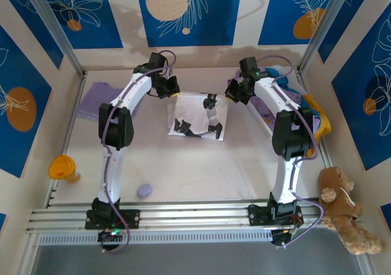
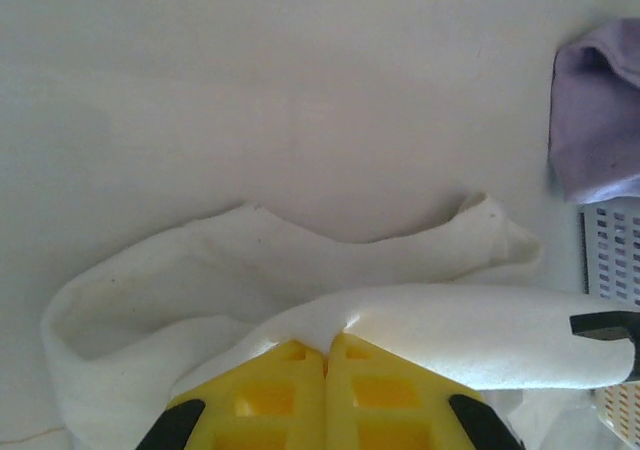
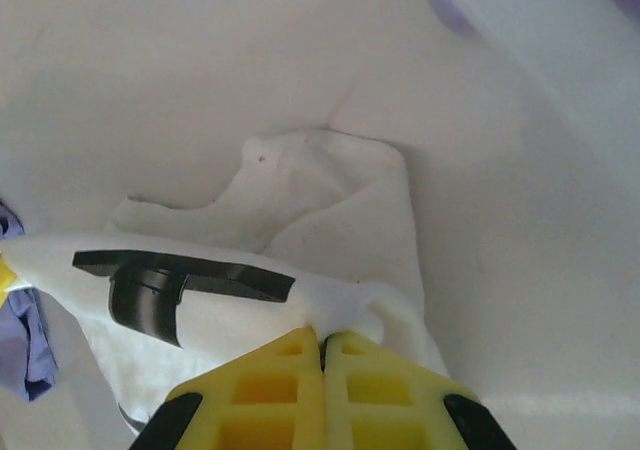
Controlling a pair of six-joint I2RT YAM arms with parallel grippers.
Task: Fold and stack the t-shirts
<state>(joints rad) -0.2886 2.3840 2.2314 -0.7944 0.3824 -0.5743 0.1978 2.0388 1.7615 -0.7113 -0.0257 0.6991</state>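
Seen from the top camera, one white t-shirt (image 1: 197,121) with black printed patches lies at the middle of the table (image 1: 201,165), spread toward 12 o'clock. Two arms reach over it, one from each side.

The left gripper (image 1: 173,95) sits on the shirt's edge at about 11 o'clock. The left wrist camera shows its two yellow fingers (image 2: 270,395) pressed together, pinching a rolled fold of the white cloth (image 2: 300,290).

The right gripper (image 1: 230,99) sits on the shirt's edge at about 1 o'clock. The right wrist camera shows its two yellow fingers (image 3: 380,390) likewise closed on a fold of the white cloth (image 3: 330,210), with one black patch (image 3: 170,282) just to the 9 o'clock side of the pinch.

One lavender-purple t-shirt (image 1: 98,101) lies flat at the table's 10 o'clock corner, well apart from the white one.

A heap of cloth lies at 2 o'clock, partly behind the right arm. It shows teal (image 1: 282,74), yellow-orange (image 1: 324,123) and lavender (image 1: 267,111). How many garments make it up I cannot tell.

One small round lavender blob (image 1: 145,190) rests at 7 o'clock near the front rail. One yellow cup-like object (image 1: 63,167) stands just inside the table's edge at 8 o'clock. One brown teddy bear (image 1: 342,205) sits outside the table at 4 o'clock.
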